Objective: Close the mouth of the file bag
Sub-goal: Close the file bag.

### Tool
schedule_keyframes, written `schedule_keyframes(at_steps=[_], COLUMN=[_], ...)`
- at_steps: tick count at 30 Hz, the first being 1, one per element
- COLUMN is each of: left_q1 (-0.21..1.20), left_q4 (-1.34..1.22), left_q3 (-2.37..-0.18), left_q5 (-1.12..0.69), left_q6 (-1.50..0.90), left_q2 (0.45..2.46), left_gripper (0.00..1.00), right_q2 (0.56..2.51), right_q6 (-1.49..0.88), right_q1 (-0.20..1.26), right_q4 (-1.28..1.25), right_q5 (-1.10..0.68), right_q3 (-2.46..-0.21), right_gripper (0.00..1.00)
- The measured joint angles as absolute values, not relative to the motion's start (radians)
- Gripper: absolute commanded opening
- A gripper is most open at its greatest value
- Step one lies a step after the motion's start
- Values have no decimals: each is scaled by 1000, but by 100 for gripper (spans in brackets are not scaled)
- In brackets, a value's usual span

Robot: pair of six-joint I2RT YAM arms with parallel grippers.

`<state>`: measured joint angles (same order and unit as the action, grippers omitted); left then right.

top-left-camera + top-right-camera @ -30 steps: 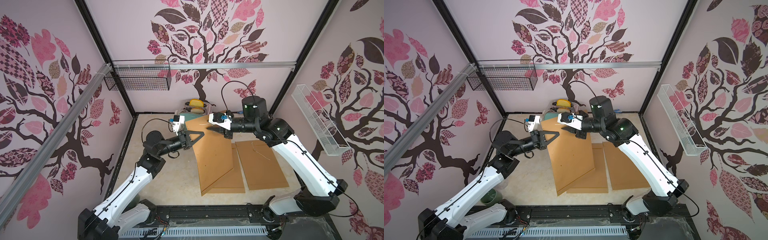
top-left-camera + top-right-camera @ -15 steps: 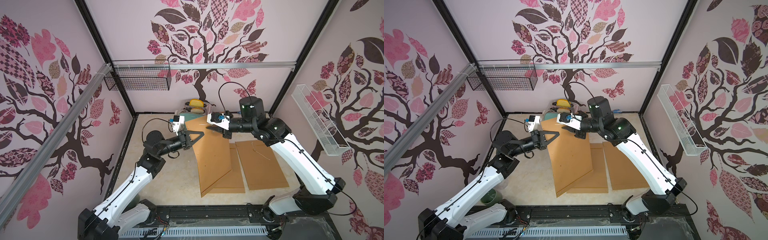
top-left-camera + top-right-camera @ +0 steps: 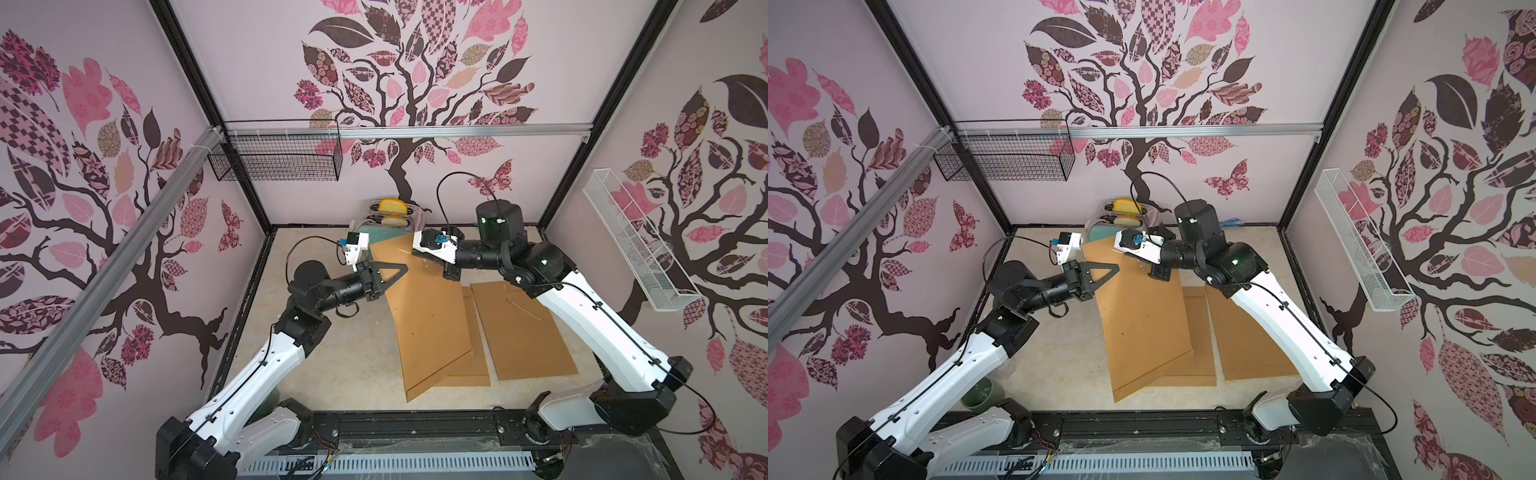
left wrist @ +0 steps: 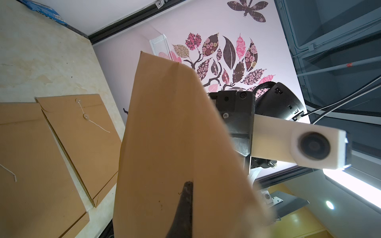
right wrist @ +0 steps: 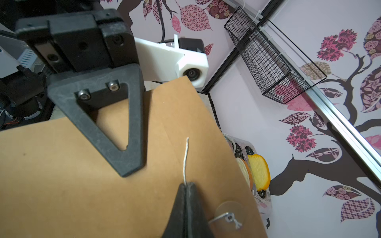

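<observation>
A brown paper file bag [image 3: 428,316] [image 3: 1142,324] hangs tilted, its top end lifted off the table and its lower corner clear of it. My left gripper [image 3: 401,269] [image 3: 1113,268] is shut on the bag's upper left edge; in the left wrist view one dark finger [image 4: 185,202] lies against the bag's face [image 4: 165,134]. My right gripper [image 3: 417,257] [image 5: 186,185] is shut on the bag's white string [image 5: 185,160], close to the round fastener disc [image 5: 228,208] near the mouth. The left arm's triangular finger [image 5: 123,134] presses the same face.
Two more brown file bags lie flat on the table, one [image 3: 523,328] to the right and one [image 3: 469,365] partly under the lifted bag. A toaster with bread [image 3: 392,214] stands at the back wall. A black wire basket [image 3: 278,158] and a white one [image 3: 636,245] hang on the walls.
My right gripper has shut onto the string and shifted slightly left. The left gripper has stayed where it was, but the bag's lower end has swung a little toward me.
</observation>
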<state>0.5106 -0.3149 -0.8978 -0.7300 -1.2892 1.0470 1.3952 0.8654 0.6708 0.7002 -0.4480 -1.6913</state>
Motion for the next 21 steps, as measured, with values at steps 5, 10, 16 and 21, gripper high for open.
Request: schedule_keyframes(at_steps=[5, 10, 16, 21], left_q1=[511, 511, 511, 511], left_q4=[-323, -343, -340, -342], left_q3=[-898, -898, -898, -898], left_q5=[-731, -731, -730, -730], left_q6=[-1286, -1286, -1286, -1286], left_q2=[1047, 1045, 1035, 1027], left_gripper=[0, 0, 0, 0], right_q2=[1336, 1300, 1266, 1224], right_q6=[786, 681, 592, 513], right_q1=[671, 671, 671, 671], right_q4=[628, 548, 470, 390], right_q5=[-487, -561, -612, -657], right_q3=[-1612, -1532, -1457, -1368], right_gripper=[0, 0, 0, 0])
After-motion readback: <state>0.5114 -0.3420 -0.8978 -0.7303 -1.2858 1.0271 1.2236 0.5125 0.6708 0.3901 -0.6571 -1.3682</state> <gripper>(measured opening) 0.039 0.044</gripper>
